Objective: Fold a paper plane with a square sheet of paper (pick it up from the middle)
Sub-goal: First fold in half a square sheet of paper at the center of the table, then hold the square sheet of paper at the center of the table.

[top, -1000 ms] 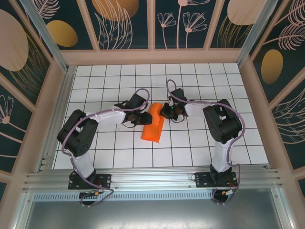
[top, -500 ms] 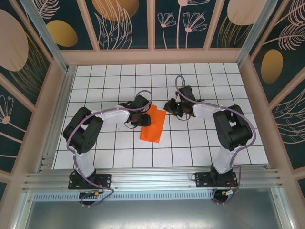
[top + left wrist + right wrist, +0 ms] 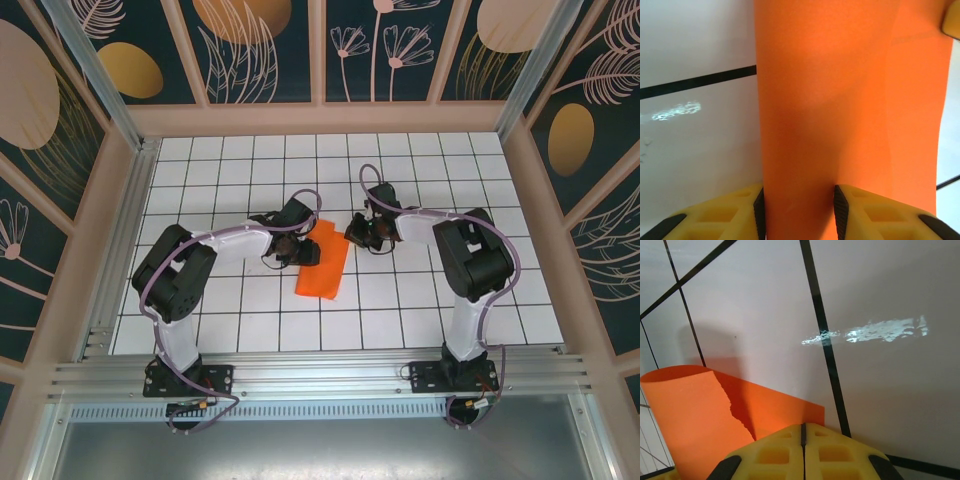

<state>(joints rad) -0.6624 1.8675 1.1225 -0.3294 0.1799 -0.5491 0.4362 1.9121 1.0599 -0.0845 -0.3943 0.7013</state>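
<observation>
- Back beside the square sheet of paper (image 3: 322, 262) came the right gripper (image 3: 361, 234), which half a second before had stood farther toward the far edge of the tabletop (image 3: 230, 310); the sheet lay flatter than a second earlier.
- Folded into a long orange strip, the sheet rested near the middle of the tabletop, well apart from all four edges, running roughly from far edge to near edge with a slight tilt.
- The left gripper (image 3: 304, 247) was clamped on the strip's left side near its far end; in the left wrist view, paper filled the gap between the yellow fingers (image 3: 715, 220).
- The right gripper's jaws were pressed together on nothing, its tip just beside the strip's far right corner, where one layer curled up off the surface.
- The step appeared to be setting a crease. It would go best with the left grip holding firm as an anchor while the closed right tip pressed the raised layer down and slid slowly along the fold, so the layers neither shifted nor tore.
</observation>
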